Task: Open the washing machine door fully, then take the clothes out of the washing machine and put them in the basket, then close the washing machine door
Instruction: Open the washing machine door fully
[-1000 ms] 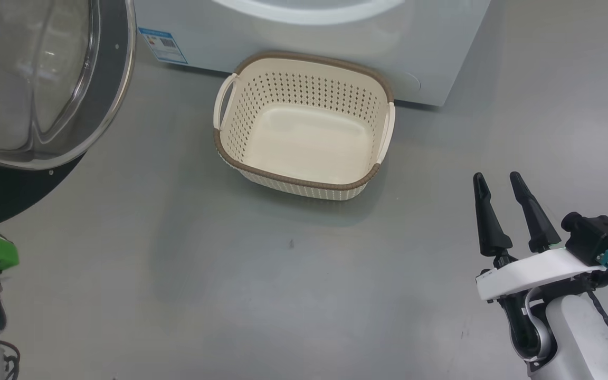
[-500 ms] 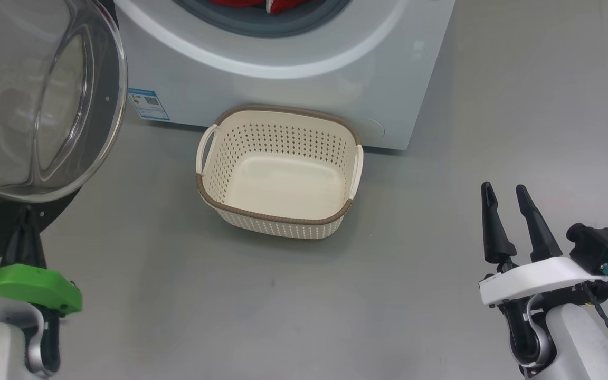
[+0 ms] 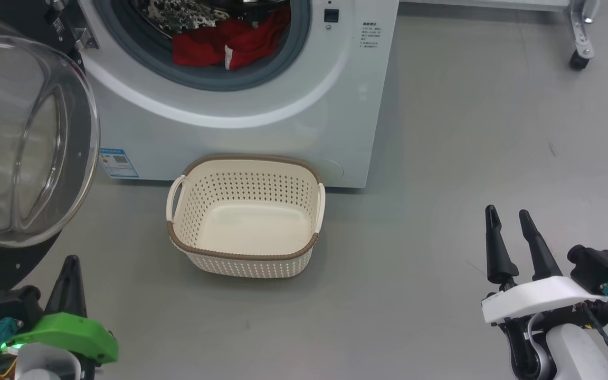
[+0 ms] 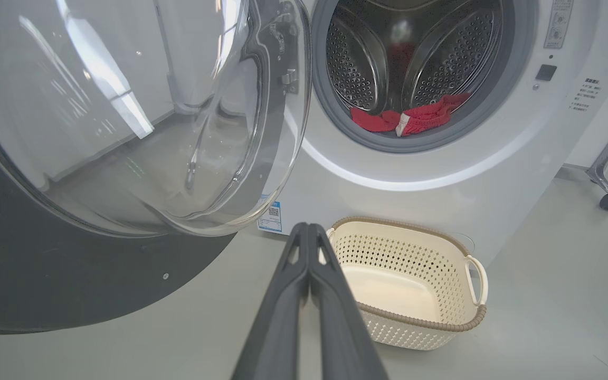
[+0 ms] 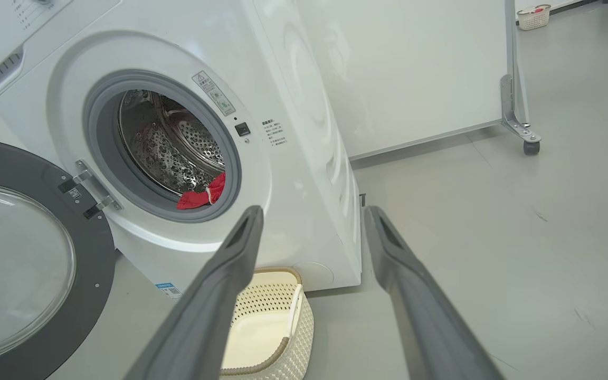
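Observation:
The washing machine (image 3: 283,121) stands open, and its door (image 3: 19,148) is swung wide to the left, black rim around a clear glass bowl. The red clothes (image 3: 214,45) lie at the front of the drum, also seen as clothes (image 4: 409,117) and clothes (image 5: 201,196). On the floor before the machine sits the cream basket (image 3: 246,256), with nothing in it. My left gripper (image 3: 70,259) is shut on nothing, low beside the door's rim; its fingers meet at the left gripper (image 4: 306,227). At the lower right my right gripper (image 3: 506,211) is open and holds nothing.
Grey floor (image 3: 441,158) lies open to the right of the machine. A white panel on a metal foot with a caster (image 3: 578,58) stands behind and to the right, seen too as caster (image 5: 528,145). Far off is a small basket (image 5: 533,16).
The head camera has tilted up, so the whole picture has slid down and the drum with the clothes has come into sight. My left gripper's fingers now show at the lower left.

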